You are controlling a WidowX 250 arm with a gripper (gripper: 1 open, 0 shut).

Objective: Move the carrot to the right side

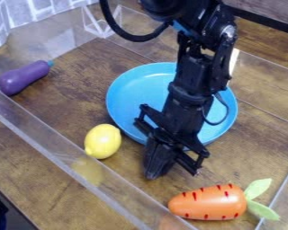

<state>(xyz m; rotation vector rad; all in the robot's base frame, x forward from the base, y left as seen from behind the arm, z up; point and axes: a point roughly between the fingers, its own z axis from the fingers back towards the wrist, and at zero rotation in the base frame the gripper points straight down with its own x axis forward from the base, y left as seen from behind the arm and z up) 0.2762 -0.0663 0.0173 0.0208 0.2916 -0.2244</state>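
Note:
The orange carrot (211, 202) with dark cross lines and a light green leafy top lies on the wooden table at the lower right, its leaves pointing right. My black gripper (162, 171) hangs just left of and above it, fingers pointing down at the table, shut with nothing between them. A small gap separates the fingertips from the carrot. The arm rises from the gripper across the blue bowl.
A blue bowl (132, 90) sits mid-table behind the gripper. A yellow lemon (102, 141) lies left of the gripper and a purple eggplant (24, 75) at the far left. A clear plastic wall (50, 148) runs along the front edge.

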